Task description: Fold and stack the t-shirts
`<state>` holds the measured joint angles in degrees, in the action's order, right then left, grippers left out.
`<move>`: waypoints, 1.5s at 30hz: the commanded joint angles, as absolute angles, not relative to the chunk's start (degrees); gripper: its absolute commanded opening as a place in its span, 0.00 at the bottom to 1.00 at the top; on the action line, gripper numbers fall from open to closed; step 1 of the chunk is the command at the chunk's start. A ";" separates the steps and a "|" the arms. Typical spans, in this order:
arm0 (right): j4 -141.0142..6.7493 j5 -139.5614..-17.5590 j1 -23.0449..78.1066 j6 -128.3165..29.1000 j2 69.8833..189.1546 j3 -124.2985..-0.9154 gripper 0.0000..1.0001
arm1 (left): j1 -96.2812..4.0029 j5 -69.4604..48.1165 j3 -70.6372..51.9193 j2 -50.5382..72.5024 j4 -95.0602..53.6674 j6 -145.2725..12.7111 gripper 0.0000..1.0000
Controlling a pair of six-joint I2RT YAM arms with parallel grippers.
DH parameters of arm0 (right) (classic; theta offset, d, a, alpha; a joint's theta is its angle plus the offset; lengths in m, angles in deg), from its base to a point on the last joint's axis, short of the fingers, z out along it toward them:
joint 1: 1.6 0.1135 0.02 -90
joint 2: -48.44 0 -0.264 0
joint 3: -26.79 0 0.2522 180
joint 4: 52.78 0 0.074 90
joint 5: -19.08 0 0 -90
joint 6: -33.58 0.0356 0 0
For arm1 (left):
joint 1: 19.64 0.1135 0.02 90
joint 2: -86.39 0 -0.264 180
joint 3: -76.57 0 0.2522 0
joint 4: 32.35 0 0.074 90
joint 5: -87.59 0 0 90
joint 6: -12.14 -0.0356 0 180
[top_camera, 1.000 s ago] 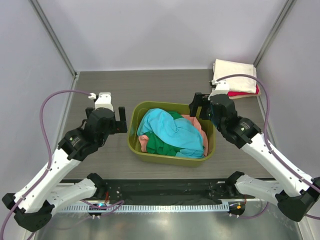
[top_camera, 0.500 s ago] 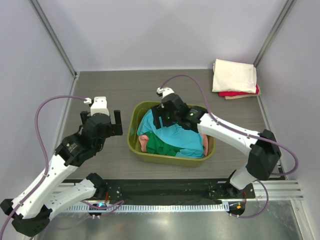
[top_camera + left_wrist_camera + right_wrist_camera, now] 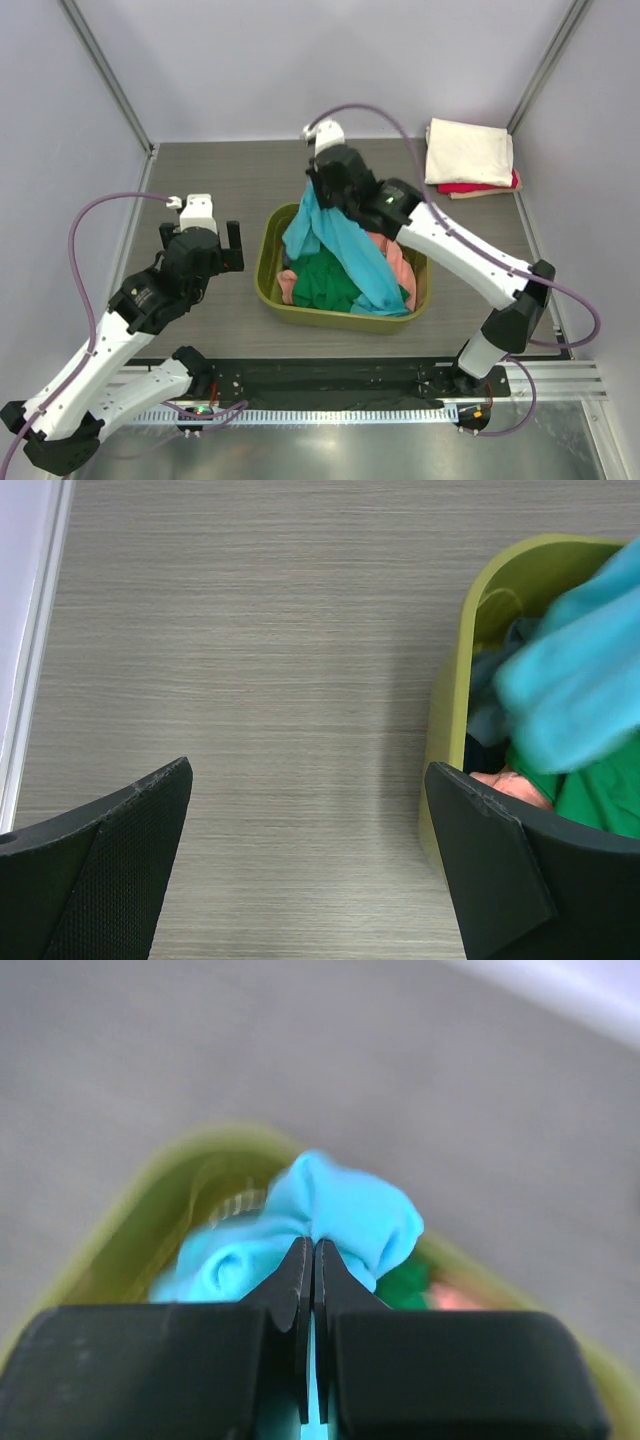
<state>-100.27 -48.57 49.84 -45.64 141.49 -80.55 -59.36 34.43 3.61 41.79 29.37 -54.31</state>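
My right gripper (image 3: 316, 188) (image 3: 314, 1245) is shut on the turquoise-blue t-shirt (image 3: 340, 245) (image 3: 345, 1220) and holds it up above the back edge of the olive-green tub (image 3: 268, 290). The cloth hangs down into the tub in a long drape. A dark green t-shirt (image 3: 325, 283) and a salmon-pink t-shirt (image 3: 397, 262) lie bunched inside the tub. My left gripper (image 3: 205, 245) (image 3: 305, 820) stands open over bare table just left of the tub (image 3: 450, 710), nothing between its fingers. A folded cream-white t-shirt (image 3: 468, 152) lies on a red one (image 3: 480, 187) at the back right.
The grey wood-grain table (image 3: 230, 185) is walled in by pale panels on three sides. The folded pile sits in the back right corner. A metal rail (image 3: 330, 412) runs along the near edge by the arm bases.
My right gripper swung from the tub's right side over the tub, closed on the turquoise-blue t-shirt and lifted it up and back. The left arm has barely shifted.
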 commanded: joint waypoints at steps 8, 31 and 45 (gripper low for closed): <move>-90.54 -17.52 50.44 -67.93 122.31 -107.94 0.01 | -58.49 33.62 3.75 41.83 27.20 -54.48 1.00; -98.26 -0.86 50.35 -42.55 97.21 -64.68 0.96 | -57.78 26.68 2.78 35.86 26.58 -52.64 1.00; -105.64 -41.38 27.86 -23.38 109.60 -48.07 1.00 | -57.61 27.73 3.22 37.43 27.11 -52.46 1.00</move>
<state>-104.95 -32.05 30.39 -28.19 109.63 -48.60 -57.88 27.28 3.83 35.82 28.52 -52.80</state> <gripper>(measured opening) 0.995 0.996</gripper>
